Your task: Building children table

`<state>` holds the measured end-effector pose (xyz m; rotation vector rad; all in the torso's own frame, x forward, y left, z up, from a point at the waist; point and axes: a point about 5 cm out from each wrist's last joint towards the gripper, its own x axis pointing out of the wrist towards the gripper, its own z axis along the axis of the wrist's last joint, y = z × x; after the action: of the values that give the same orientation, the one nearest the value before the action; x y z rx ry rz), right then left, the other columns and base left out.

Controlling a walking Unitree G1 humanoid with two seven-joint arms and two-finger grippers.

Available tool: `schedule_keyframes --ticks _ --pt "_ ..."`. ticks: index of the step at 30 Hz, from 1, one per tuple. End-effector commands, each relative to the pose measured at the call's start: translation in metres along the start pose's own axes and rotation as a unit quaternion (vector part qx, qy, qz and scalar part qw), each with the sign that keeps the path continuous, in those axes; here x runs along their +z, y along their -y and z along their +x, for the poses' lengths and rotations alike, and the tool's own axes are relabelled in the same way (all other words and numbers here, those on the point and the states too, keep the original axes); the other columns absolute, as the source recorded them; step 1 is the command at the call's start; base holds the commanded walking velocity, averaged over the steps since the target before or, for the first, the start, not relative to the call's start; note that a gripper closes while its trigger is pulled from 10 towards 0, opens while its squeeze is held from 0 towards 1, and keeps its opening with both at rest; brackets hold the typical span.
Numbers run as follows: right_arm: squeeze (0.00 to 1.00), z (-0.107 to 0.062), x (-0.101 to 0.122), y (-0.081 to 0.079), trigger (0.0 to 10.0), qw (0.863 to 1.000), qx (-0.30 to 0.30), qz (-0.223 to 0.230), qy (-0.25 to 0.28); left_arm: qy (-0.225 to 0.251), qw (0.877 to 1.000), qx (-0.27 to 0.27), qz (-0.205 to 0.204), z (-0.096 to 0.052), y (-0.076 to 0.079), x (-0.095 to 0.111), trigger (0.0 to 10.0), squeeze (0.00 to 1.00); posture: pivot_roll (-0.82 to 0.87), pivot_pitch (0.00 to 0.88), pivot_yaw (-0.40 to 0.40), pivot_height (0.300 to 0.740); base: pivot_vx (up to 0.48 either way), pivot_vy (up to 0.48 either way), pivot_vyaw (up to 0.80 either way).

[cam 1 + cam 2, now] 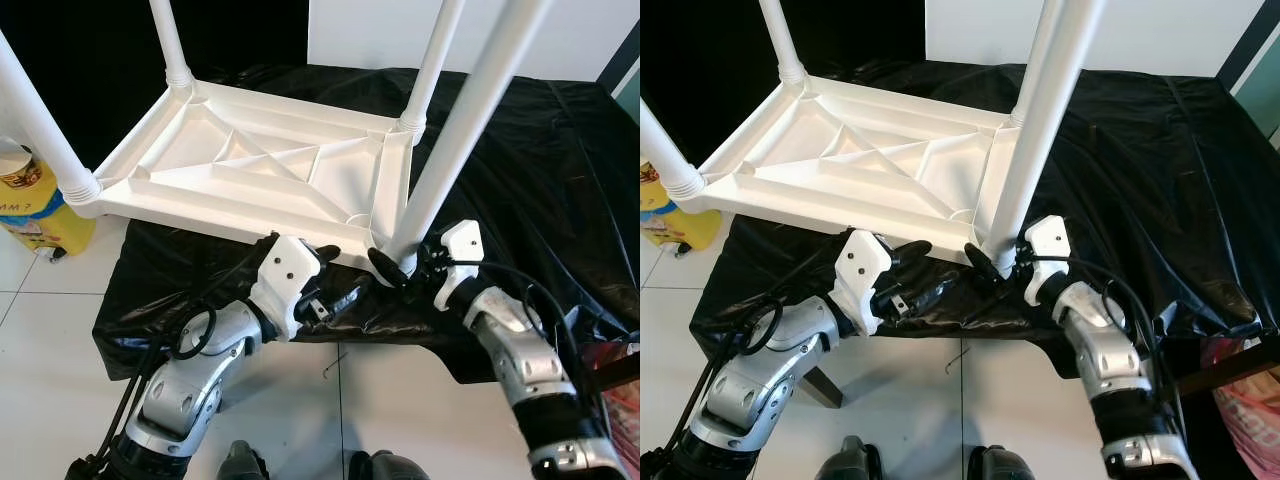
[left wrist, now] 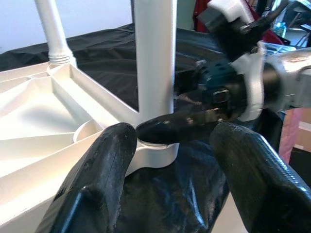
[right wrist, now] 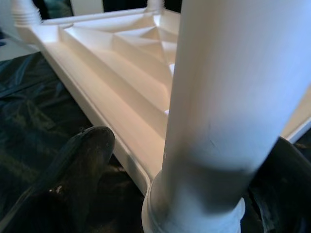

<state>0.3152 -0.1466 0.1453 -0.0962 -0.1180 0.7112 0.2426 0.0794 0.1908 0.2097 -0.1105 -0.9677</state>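
A white plastic children's table [image 1: 270, 165] lies upside down on a black sheet, its ribbed underside facing up and its legs pointing up. My right gripper [image 1: 403, 262] is open and straddles the base of the near right leg [image 1: 450, 150]. In the right wrist view one finger [image 3: 73, 170] stands apart from that leg [image 3: 223, 107] while the other presses close on its far side. My left gripper [image 1: 340, 272] hangs open just in front of the tabletop's near edge, beside that same corner. Its two fingers [image 2: 97, 179] hold nothing.
The black sheet [image 1: 540, 150] covers a low platform that ends just past the table's near edge. White tile floor [image 1: 60, 350] lies below. A yellow container [image 1: 35, 210] stands at the left and a pink bag [image 1: 615, 385] at the right.
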Motion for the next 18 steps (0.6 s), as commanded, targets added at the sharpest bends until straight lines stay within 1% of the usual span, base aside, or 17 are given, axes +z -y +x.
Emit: schedule_keyframes --ticks 1,2,4,6,7,8,9,11,15,17,18 --pt "0.00 -0.001 -0.007 0.000 10.0 1.000 0.012 0.008 -0.012 -0.003 0.999 -0.054 -0.006 0.000 0.009 0.000 10.0 0.00 0.05 0.119 -0.053 0.740 0.000 0.000 0.00" --pt "0.00 0.001 -0.007 0.002 10.0 1.000 0.018 0.007 -0.014 -0.004 0.998 -0.063 -0.012 -0.001 0.010 -0.001 10.0 0.00 0.05 0.118 -0.056 0.740 0.000 0.000 0.00" --pt "0.00 0.001 -0.007 0.002 10.0 1.000 0.018 0.007 -0.014 -0.004 0.998 -0.063 -0.012 -0.001 0.010 -0.001 10.0 0.00 0.05 0.118 -0.056 0.740 0.000 0.000 0.00" --pt "0.00 0.004 -0.007 0.004 10.0 1.000 0.023 0.005 -0.017 -0.009 0.997 -0.073 -0.013 -0.002 0.012 -0.002 10.0 0.00 0.06 0.110 -0.068 0.740 0.000 0.000 0.00" --pt "0.00 0.007 -0.008 0.007 10.0 0.999 0.030 0.002 -0.021 -0.014 0.996 -0.087 -0.014 -0.005 0.014 -0.003 10.0 0.00 0.06 0.108 -0.078 0.740 0.000 0.000 0.00" --pt "0.00 0.007 -0.008 0.007 10.0 0.999 0.030 0.002 -0.021 -0.014 0.996 -0.087 -0.014 -0.005 0.014 -0.003 10.0 0.00 0.06 0.108 -0.078 0.740 0.000 0.000 0.00" --pt "0.00 0.012 -0.008 0.009 10.0 0.999 0.035 -0.002 -0.024 -0.023 0.995 -0.097 -0.009 -0.007 0.015 -0.008 10.0 0.00 0.06 0.104 -0.088 0.740 0.000 0.000 0.00" --pt "0.00 0.015 -0.008 0.011 10.0 0.999 0.041 -0.004 -0.026 -0.029 0.994 -0.101 -0.005 -0.008 0.016 -0.010 10.0 0.00 0.06 0.104 -0.089 0.740 0.000 0.000 0.00" --pt "0.00 0.015 -0.008 0.011 10.0 0.999 0.041 -0.004 -0.026 -0.029 0.994 -0.101 -0.005 -0.008 0.016 -0.010 10.0 0.00 0.06 0.104 -0.089 0.740 0.000 0.000 0.00" --pt "0.00 0.027 -0.007 0.011 10.0 0.999 0.041 -0.008 -0.023 -0.027 0.995 -0.099 -0.009 -0.006 0.016 -0.011 10.0 0.00 0.08 0.096 -0.087 0.740 0.000 0.000 0.00" --pt "0.00 0.032 -0.007 0.009 9.4 0.999 0.041 -0.011 -0.022 -0.026 0.995 -0.098 -0.012 -0.005 0.017 -0.010 10.0 0.00 0.08 0.094 -0.086 0.740 0.000 0.000 0.00"
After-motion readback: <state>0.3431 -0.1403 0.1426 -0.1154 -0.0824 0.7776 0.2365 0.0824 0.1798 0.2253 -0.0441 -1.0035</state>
